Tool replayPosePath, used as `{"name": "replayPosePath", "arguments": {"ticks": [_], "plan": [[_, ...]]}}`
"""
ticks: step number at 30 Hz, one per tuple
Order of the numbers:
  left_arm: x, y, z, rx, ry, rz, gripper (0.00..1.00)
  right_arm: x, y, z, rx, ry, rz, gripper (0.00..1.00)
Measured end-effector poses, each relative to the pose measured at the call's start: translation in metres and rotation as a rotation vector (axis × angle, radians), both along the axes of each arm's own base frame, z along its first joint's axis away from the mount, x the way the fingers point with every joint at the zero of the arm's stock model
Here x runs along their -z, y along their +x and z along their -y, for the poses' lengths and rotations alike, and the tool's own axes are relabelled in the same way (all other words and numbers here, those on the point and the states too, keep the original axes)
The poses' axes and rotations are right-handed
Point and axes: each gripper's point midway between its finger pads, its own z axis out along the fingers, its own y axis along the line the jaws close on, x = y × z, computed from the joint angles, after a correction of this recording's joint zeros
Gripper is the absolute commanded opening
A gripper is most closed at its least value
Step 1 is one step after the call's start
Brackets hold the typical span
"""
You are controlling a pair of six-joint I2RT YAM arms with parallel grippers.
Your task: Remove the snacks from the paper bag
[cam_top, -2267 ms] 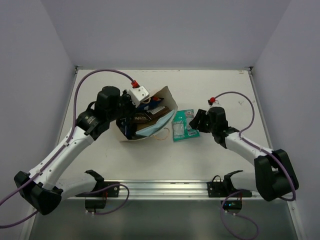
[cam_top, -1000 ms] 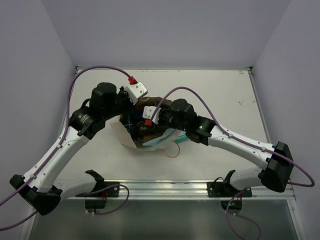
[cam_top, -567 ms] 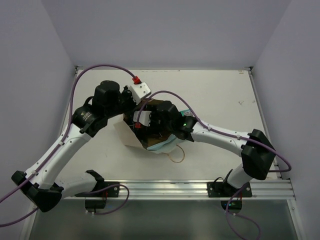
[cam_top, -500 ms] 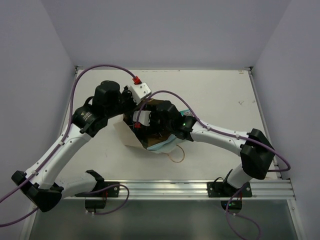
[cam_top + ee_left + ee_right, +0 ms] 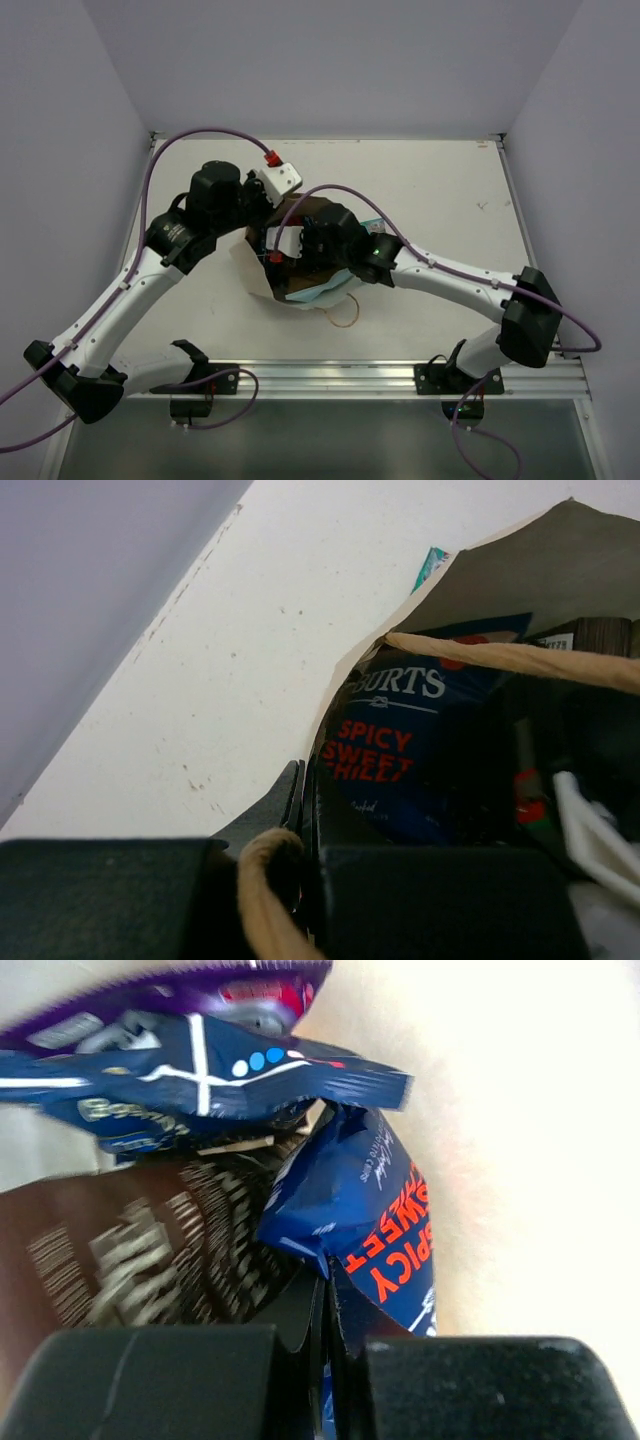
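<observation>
Observe that the left pincer (image 5: 306, 810) is clamped tight on a handle of the paper bag (image 5: 254, 276), which stands on the table (image 5: 440, 190). The right pincer (image 5: 327, 1315), inside the bag's mouth, is closed on the dark blue packet (image 5: 375, 1210).

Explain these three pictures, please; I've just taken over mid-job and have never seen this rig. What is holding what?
Two white robot arms are bolted at the table's near edge. The wide picture looks down from above and behind them. The other two come from a camera on each wrist, and the black blocks at the bottom are that arm's own fingers. The paper bag stands with its mouth up. The left gripper is clamped on one of its handles. The right gripper is inside the bag, shut on a corner of the dark blue packet, with a brown packet beside it. A teal packet lies outside on the table.
</observation>
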Motion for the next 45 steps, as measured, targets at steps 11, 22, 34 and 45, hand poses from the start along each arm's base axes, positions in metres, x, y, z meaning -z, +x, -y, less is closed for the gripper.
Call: {"name": "replayPosePath", "arguments": {"ticks": [11,22,34,45], "plan": [[0.000,0.005,-0.005,-0.063,-0.012,-0.008,0.00,-0.134,-0.077,0.047,-0.082,0.268,0.064,0.00],[0.010,0.013,-0.007,-0.105,-0.019,-0.006,0.00,-0.246,-0.098,0.159,0.161,0.653,0.121,0.00],[0.001,0.005,-0.012,-0.107,-0.037,0.017,0.00,-0.061,0.081,0.284,1.028,0.385,-0.018,0.00],[0.001,0.005,-0.013,-0.105,-0.036,0.017,0.00,0.077,0.124,0.296,1.230,0.161,-0.233,0.52]]}}
